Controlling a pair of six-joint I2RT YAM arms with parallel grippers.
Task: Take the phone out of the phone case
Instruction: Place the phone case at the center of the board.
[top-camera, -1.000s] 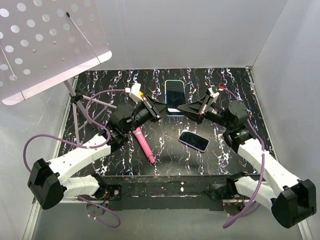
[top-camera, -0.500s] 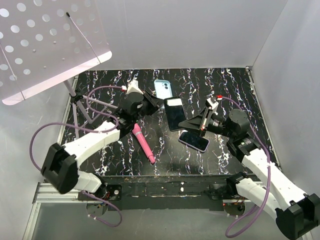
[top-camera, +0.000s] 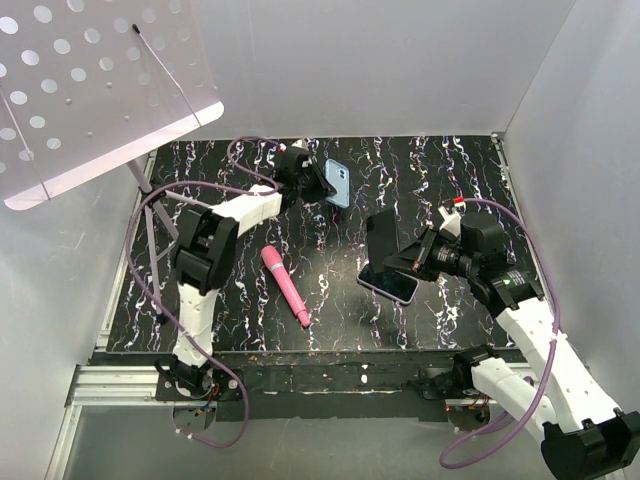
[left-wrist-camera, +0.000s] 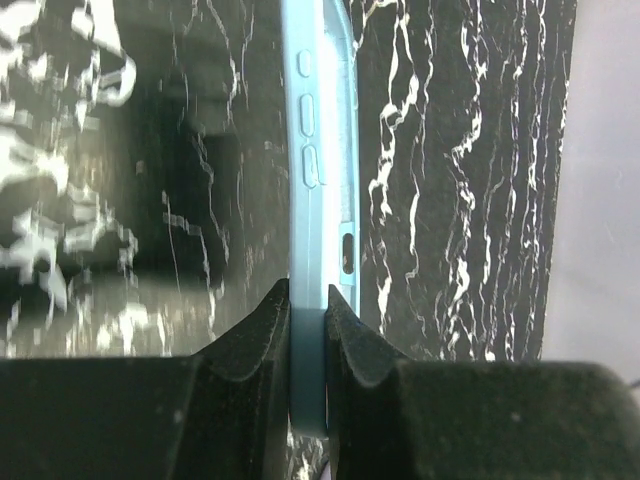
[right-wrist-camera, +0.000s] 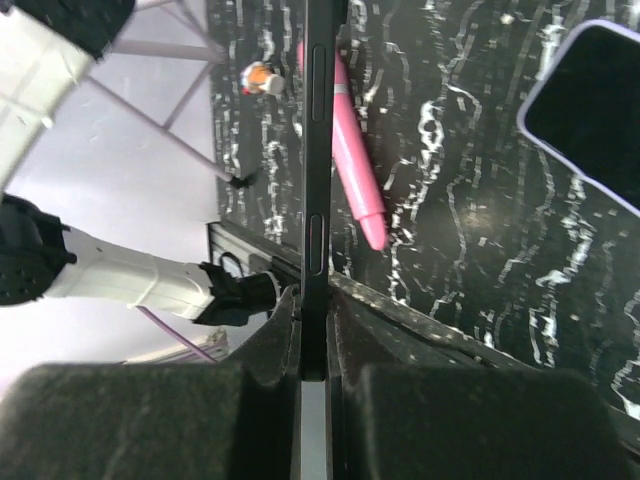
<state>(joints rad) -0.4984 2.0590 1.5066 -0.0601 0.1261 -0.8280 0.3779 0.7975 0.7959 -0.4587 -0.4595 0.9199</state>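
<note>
The phone is out of its case and stands on edge above the table at the right, with my right gripper clamped on its lower end. The blue case is well apart at the far middle, pinched by its edge in my left gripper. I'd lay the phone flat on bare table, steering off the second phone just below and the pink pen further left.

No readable text, labels, brands or nos. anywhere: none on the blue case, the black phone, the 2nd phone, the pink pen or the surface.
</note>
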